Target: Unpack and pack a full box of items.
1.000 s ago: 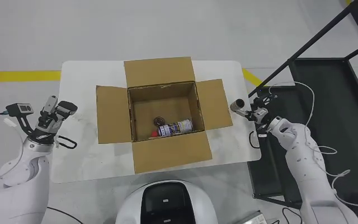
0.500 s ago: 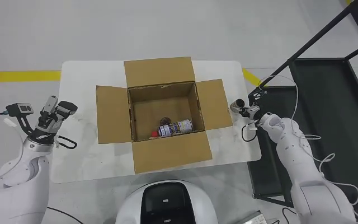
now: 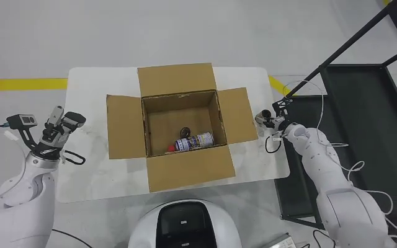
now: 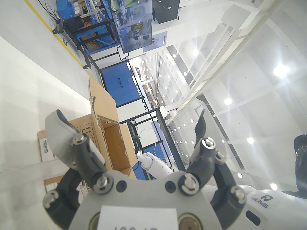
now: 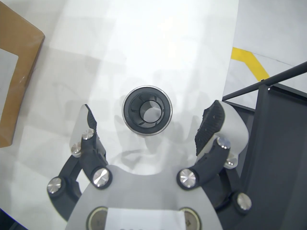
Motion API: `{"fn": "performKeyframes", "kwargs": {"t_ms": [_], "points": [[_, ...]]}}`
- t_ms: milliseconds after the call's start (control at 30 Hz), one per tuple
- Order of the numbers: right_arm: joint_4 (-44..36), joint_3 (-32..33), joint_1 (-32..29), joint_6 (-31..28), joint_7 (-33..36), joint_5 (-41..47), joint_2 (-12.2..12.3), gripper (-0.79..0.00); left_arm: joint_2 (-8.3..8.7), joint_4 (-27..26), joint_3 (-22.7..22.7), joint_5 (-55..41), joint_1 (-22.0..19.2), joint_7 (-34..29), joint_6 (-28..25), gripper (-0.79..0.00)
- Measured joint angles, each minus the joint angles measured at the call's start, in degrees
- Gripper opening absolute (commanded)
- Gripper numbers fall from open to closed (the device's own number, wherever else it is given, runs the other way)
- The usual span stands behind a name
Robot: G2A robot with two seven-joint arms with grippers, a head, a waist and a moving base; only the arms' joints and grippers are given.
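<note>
Box (image 3: 177, 79) sat mid-table, can (image 3: 193, 141) inside | tube (image 5: 147, 110) stood beside it between right gripper's (image 5: 150, 108) spread fingers, untouched | left gripper (image 4: 128, 120) hung released | risk: an off-centre finger could tip tube toward table (image 3: 87, 93) edge

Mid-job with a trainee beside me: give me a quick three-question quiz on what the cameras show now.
1. Where is the small cylinder? A) lying inside the box B) standing on the table beside the box C) balanced on a box flap
2. True or false: the box flaps are taped shut.
3. Fill in: the right gripper has its fingers ____.
Key: 1 B. 2 false; all four flaps are folded out. 3 open, on either side of the cylinder, not touching it.
</note>
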Motion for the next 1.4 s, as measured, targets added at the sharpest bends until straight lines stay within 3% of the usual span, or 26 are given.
{"fn": "performKeyframes", "kwargs": {"t_ms": [33, 67, 100, 133, 200, 700, 933, 1167, 1400], "points": [[0.5, -0.3, 0.3, 0.0, -0.1, -0.1, -0.1, -0.022, 0.00, 0.0, 0.0, 0.0, 0.0, 0.0, 0.0, 0.000], [1.1, -0.7, 0.7, 0.1, -0.1, -0.2, -0.3, -0.126, 0.00, 0.0, 0.0, 0.0, 0.0, 0.0, 0.0, 0.000], [1.5, -1.0, 1.1, 0.1, 0.0, -0.4, -0.4, -0.259, 0.00, 0.0, 0.0, 0.0, 0.0, 0.0, 0.0, 0.000], [1.9, -1.2, 1.4, 0.2, 0.0, -0.4, -0.5, -0.474, 0.00, 0.0, 0.0, 0.0, 0.0, 0.0, 0.0, 0.000], [2.9, -1.7, 2.0, 0.3, -0.2, -0.5, -0.8, -0.785, 0.00, 0.0, 0.0, 0.0, 0.0, 0.0, 0.0, 0.000], [4.8, -4.3, 3.4, -2.4, -4.8, -3.5, -1.0, -0.785, 0.00, 0.0, 0.0, 0.0, 0.0, 0.0, 0.0, 0.000], [-0.4, -3.4, 2.5, -4.4, -10.1, -6.7, 0.9, -0.785, 0.00, 0.0, 0.0, 0.0, 0.0, 0.0, 0.0, 0.000], [-17.5, 2.9, -3.8, -9.9, -13.1, -6.6, 4.7, -0.785, 0.00, 0.0, 0.0, 0.0, 0.0, 0.0, 0.0, 0.000], [-42.8, 7.1, -13.8, -13.9, -3.5, 0.2, 6.2, -0.785, 0.00, 0.0, 0.0, 0.0, 0.0, 0.0, 0.0, 0.000]]}}
